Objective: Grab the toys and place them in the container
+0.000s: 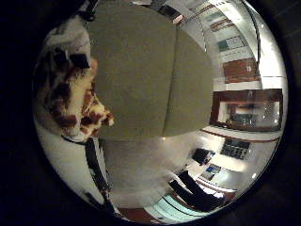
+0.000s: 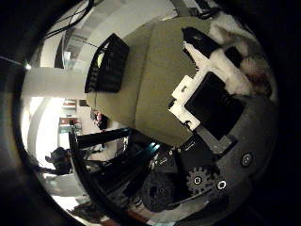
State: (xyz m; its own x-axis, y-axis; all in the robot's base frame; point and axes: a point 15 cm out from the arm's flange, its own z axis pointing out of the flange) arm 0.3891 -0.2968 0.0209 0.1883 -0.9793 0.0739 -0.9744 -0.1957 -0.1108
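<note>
A plush toy, cream with brown and red patches, lies close against the palm in the little finger side palm view. My right hand's white and black fingers curl round it and hold it above the olive-green table. A bit of the toy's pale fur shows behind the fingers in the thumb side palm view. The black slatted container stands at the table's edge, away from the hand. I cannot see inside it.
The olive-green table has a seam or step running across it. Beyond its edges are the room's floor, a wood-framed door or cabinet and dark furniture.
</note>
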